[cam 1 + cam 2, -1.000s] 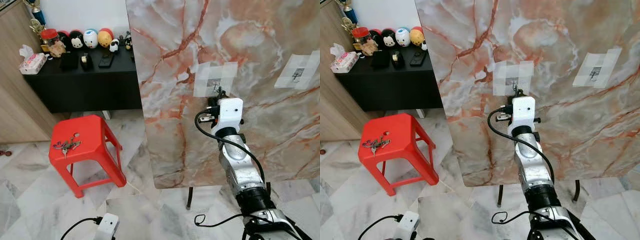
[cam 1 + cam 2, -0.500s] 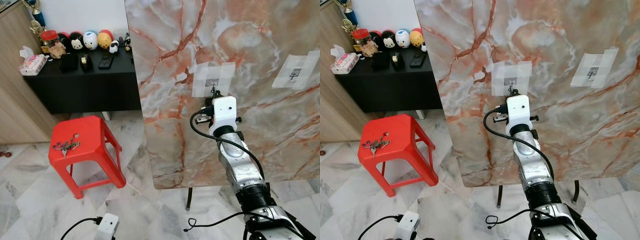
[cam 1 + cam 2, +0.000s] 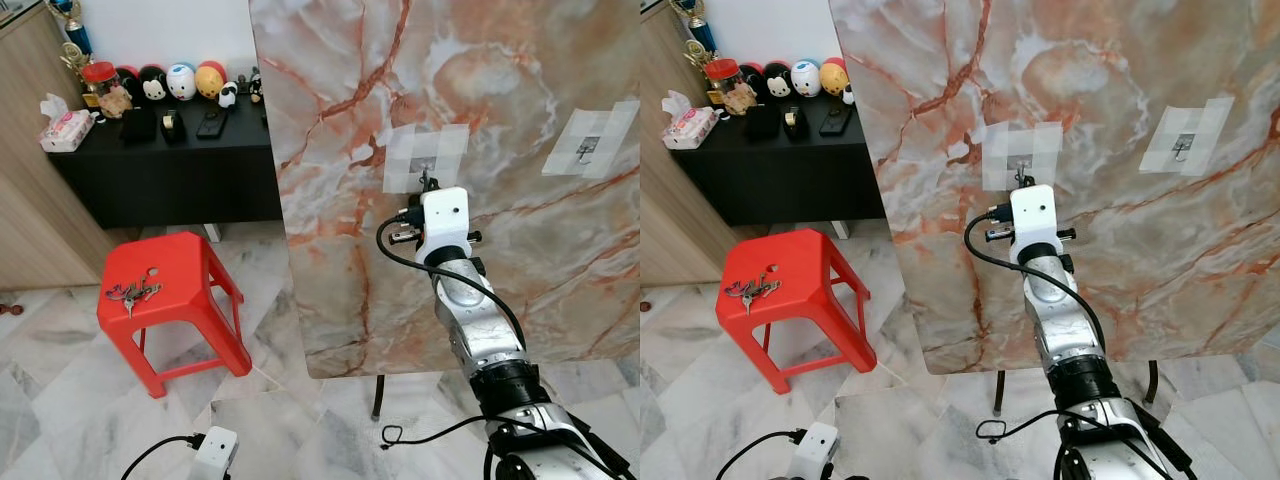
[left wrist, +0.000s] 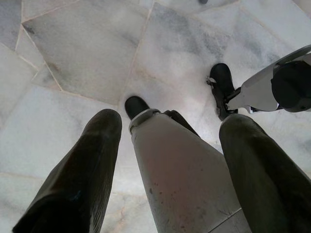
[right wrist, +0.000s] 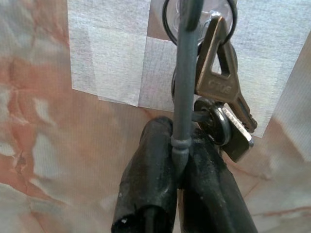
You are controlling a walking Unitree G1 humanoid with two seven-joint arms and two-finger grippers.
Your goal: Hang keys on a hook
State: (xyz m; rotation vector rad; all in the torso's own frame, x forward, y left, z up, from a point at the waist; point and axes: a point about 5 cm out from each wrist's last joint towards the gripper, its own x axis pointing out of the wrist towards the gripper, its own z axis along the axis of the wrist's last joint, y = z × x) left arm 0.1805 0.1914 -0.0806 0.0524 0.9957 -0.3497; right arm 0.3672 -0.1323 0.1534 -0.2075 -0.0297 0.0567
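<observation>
My right gripper [image 5: 182, 145] is raised against the marble board [image 3: 330, 120], just under a small metal hook [image 3: 428, 168] fixed there with white tape [image 5: 107, 53]. Its fingers are shut on the keys' end, behind a stiff grey rod. A brass key [image 5: 214, 82] and a second key hang from a key ring, against the tape. The ring sits at the hook, but the frame edge cuts off how it rests on it. My left gripper [image 4: 170, 128] hangs open over the floor.
Another bunch of keys [image 3: 132, 291] lies on a red plastic stool [image 3: 190, 290] to the left. A second taped hook [image 3: 588, 148] is further right on the board. A black cabinet [image 3: 170, 170] with figurines stands behind. The board's stand leg [image 3: 377, 395] meets the marble floor.
My right arm has crept slightly left, bringing the gripper and keys closer under the hook. The stool and its keys have not moved.
</observation>
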